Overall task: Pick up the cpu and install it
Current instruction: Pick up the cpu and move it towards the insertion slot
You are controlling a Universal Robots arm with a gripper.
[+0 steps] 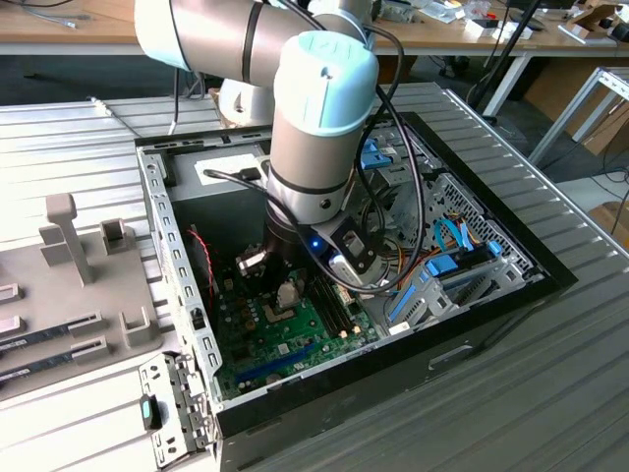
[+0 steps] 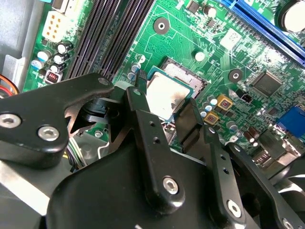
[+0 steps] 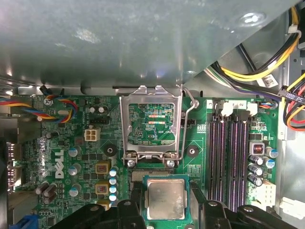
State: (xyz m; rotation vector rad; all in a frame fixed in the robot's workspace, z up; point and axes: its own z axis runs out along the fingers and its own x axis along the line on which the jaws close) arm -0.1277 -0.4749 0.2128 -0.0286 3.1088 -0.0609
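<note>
Thick grey tube segments for the arm, each joint closed with a round cap in pale turquoise. Thin black ring around the lowest segment. Black cables outside along the body, and a small blue light near the wrist. Gripper fully matt black in the second wrist view: flat link bars, broad rounded housing, silver screws at the pivots. Two little holes in a row on one of the fingers.

Ribbed table, PC case, grey jig
</note>
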